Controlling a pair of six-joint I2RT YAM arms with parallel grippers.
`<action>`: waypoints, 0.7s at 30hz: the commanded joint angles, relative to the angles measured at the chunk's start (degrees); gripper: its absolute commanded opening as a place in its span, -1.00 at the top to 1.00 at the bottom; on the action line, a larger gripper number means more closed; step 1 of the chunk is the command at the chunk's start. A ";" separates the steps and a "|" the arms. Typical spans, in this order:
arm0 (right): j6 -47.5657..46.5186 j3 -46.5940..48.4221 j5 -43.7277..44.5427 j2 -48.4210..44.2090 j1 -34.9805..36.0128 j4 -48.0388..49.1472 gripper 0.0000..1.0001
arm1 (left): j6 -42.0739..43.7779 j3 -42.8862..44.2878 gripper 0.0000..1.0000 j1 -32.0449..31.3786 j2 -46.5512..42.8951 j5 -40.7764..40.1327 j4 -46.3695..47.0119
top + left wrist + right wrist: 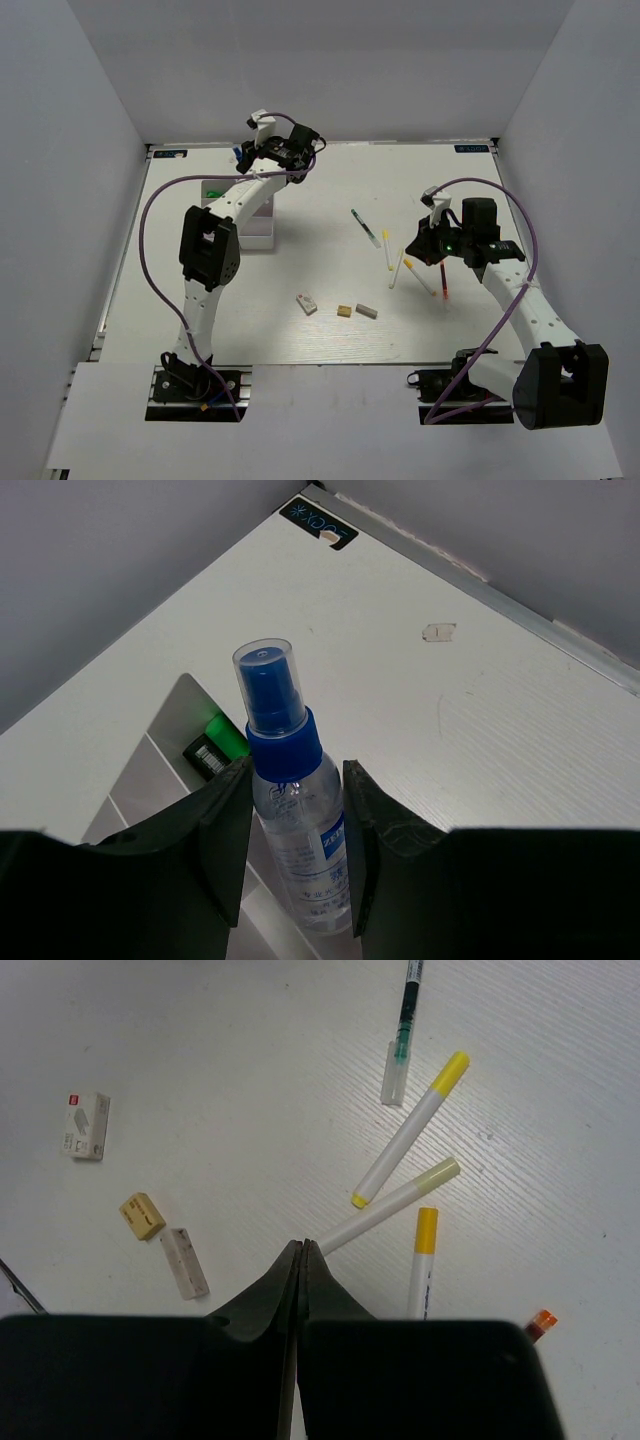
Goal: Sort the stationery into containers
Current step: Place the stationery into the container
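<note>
Honestly, left tool (295, 780) pinches the clear blue spray bottle (283, 742), cap sticking out forward, base end over the divided tray (140, 780); right tool (302, 1250) is pressed together, well apart.

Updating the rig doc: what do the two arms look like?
Left arm and right arm: white links, black joint housings, a purple cable looped along each. The fingers are black and wedge-shaped.
</note>
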 commanded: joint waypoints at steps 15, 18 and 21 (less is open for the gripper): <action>-1.04 0.69 -1.87 -0.13 -0.31 -0.67 0.94 | 3.01 1.82 0.71 0.23 1.56 -4.35 4.21; -1.39 0.69 -2.75 -0.13 -0.31 -0.85 0.80 | 2.48 -0.46 0.44 0.23 -0.10 -4.35 4.21; -1.83 0.51 -3.28 0.13 -0.39 -0.85 0.72 | 0.38 -3.45 0.09 0.23 -2.56 -3.74 4.21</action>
